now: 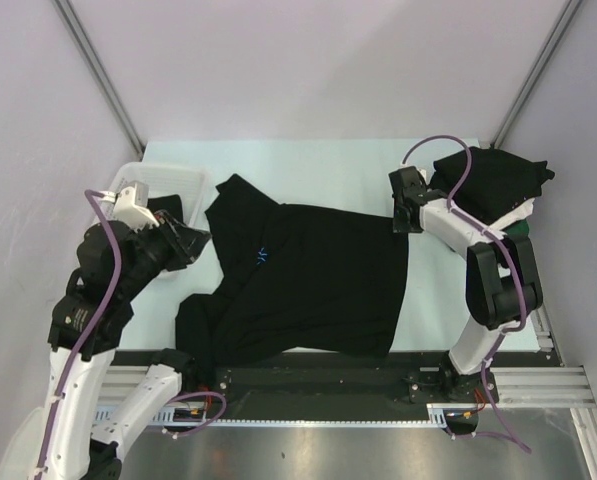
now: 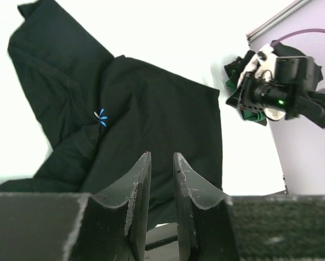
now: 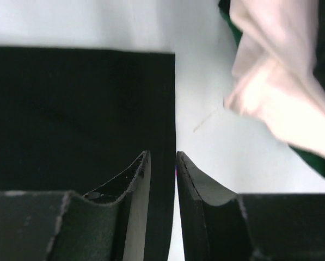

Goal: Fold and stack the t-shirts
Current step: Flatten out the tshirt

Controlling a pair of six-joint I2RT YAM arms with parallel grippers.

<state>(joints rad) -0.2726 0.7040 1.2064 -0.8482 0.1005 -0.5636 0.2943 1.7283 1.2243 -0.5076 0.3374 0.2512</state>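
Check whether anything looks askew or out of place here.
The black t-shirt lies crooked and bunched along its left side, with one sleeve folded over. Its near-left corner appears to hang off the front edge of the table. Nothing looks damaged.

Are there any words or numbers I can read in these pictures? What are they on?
None: no words, letters or numbers can be read anywhere.
The only sign is a small blue starburst mark on the black t-shirt; it is a little picture, not writing.
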